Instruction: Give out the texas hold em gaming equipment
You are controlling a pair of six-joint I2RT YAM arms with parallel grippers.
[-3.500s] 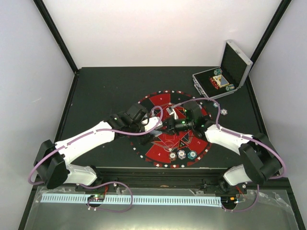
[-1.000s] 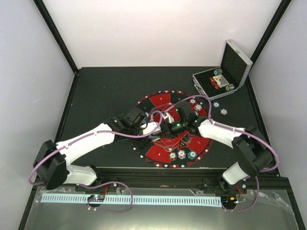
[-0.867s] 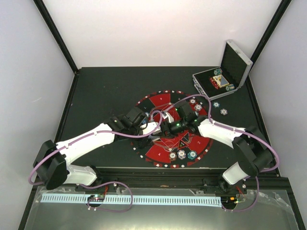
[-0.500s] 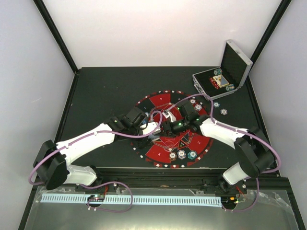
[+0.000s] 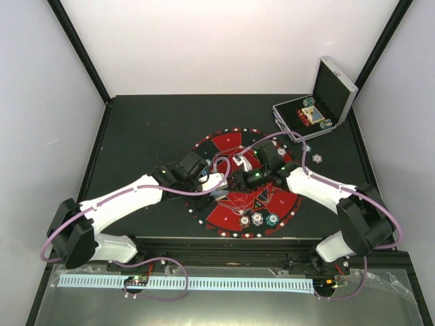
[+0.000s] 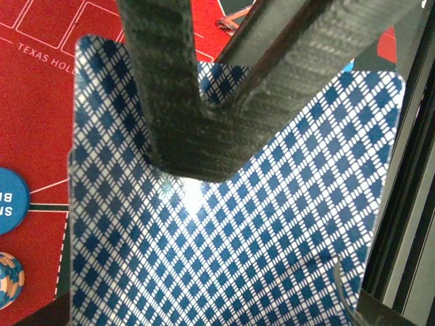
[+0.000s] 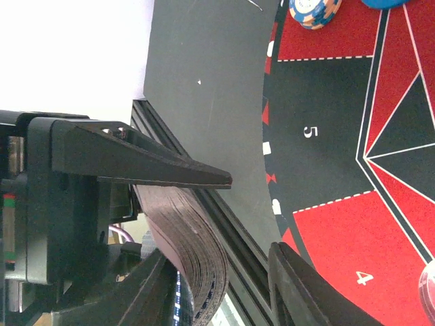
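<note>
Clamped in the left end effector [image 5: 221,178]: deck of cards [image 6: 224,231], above the mat [image 5: 228,141]. Immediately right, spread apart around the deck's free edge: right end effector [image 7: 251,214], best placed to pull a card.

White walls [image 5: 224,47], black corner posts [image 5: 78,51], dark matte table [image 5: 156,122].

I see a rectangular playing card [image 6: 224,258] backed in blue-and-white diamond lattice under my black woven-textured right gripper [image 6: 200,159], with red white-lined round mat [image 6: 34,102] and blue disc [image 6: 8,200] leftward.
</note>
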